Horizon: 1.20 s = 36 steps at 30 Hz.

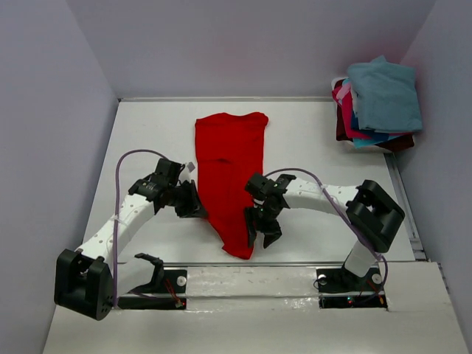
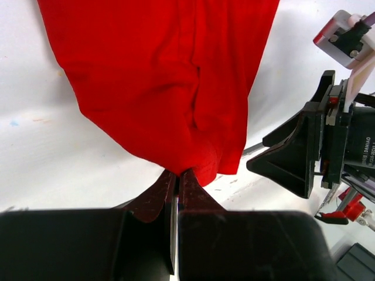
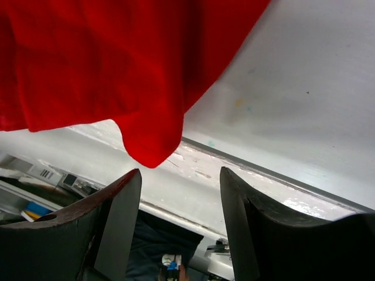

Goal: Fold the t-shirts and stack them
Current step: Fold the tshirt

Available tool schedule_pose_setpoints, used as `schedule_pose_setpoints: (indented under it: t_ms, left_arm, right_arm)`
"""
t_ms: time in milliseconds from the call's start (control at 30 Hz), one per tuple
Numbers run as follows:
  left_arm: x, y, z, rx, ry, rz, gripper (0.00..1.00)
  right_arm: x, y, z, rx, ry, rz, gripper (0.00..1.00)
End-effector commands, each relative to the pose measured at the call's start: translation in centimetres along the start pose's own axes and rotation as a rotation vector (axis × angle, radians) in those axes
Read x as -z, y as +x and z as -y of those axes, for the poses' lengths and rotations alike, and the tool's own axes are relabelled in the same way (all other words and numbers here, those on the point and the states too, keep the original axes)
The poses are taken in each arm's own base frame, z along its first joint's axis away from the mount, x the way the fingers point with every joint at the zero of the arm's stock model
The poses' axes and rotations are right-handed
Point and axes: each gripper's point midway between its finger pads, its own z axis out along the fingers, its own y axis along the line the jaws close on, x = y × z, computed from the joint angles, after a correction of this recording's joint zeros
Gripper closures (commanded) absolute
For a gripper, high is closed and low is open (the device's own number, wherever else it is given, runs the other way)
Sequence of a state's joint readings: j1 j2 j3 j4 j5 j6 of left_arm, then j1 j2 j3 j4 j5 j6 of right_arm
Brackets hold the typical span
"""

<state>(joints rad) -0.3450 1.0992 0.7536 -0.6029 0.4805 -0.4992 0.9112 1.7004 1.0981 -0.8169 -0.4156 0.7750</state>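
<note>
The white table (image 1: 147, 133) carries everything, and a red shirt (image 1: 228, 169) lies on it in a long strip, running from its far, broad end towards the near edge, where it narrows to a bunched point. Far off to the right of the red shirt's broad end, in the table's corner, sits a pile of shirts (image 1: 376, 125): a teal-blue one (image 1: 385, 92) lies on top, with pink, blue and dark maroon edges showing beneath it.

The left tool (image 1: 198, 209) is at the red shirt's left edge, near the narrow end. It is clenched, the two fingers pressed together, and in its own camera the cloth gathers in folds right down to the fingertips (image 2: 190, 181). Whether a bit of cloth is nipped between them I cannot tell.

The right tool (image 1: 262, 234) is at the red shirt's right edge, also near the narrow end. It is released, fingers (image 3: 120, 205) spread wide, and a corner of the cloth sits just beyond them without touching.
</note>
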Motion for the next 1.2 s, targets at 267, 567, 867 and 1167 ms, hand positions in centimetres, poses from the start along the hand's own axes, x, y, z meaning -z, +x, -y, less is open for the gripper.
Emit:
schedule_pose_setpoints:
  t_ms: [267,567,867,1167]
  left_arm:
    - [-1.3,5.1,-3.6,0.091,-0.064,-0.119,0.94]
    - [-1.4,6.5,-4.0,0.081,-0.081,-0.155,0.52]
    - [-0.4,4.1,-3.2,0.05,-0.108,-0.086,0.01]
    - [0.9,-8.4,4.4,-0.051,-0.043,0.145,0.01]
  right_arm:
    - [-2.2,0.8,-0.7,-0.023,-0.096,-0.057,0.38]
    - [-2.0,0.2,-0.8,-0.013,-0.085,-0.028,0.38]
    - [1.0,-3.5,-0.4,-0.012,0.05,0.191,0.37]
    - [6.3,-12.3,-1.5,-0.084,0.058,0.44,0.37]
